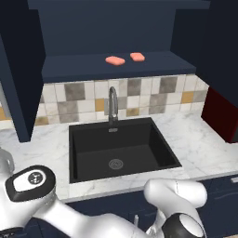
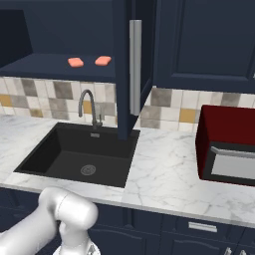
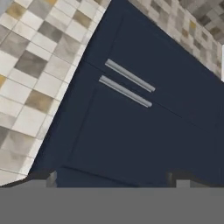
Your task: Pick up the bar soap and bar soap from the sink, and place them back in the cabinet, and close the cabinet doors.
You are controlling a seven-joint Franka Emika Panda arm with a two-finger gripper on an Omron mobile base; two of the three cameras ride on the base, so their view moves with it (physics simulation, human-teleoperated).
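Salmon-pink, the two bar soaps lie side by side on the navy shelf of the open cabinet point(image 1: 116, 69), the left bar soap point(image 1: 115, 60) just beside the right bar soap point(image 1: 137, 56), neither touching the other. Below them stands one curved grey faucet point(image 1: 112, 104) over one matte black sink point(image 1: 121, 148), whose basin holds only its single round steel drain point(image 1: 115, 163). The two cabinet doors stand open: the left door point(image 1: 16, 79) at the left edge of the left base view, the right door point(image 2: 127, 69) edge-on with its one long silver handle point(image 2: 135, 67) in the right base view. Further right sits one dark red microwave point(image 2: 226, 144) on the marble counter point(image 2: 164, 174). In the hand view the gripper point(image 3: 113, 179) has its jaws spread wide and empty, facing two upper navy fronts point(image 3: 140, 122) with two silver handles point(image 3: 127, 85).
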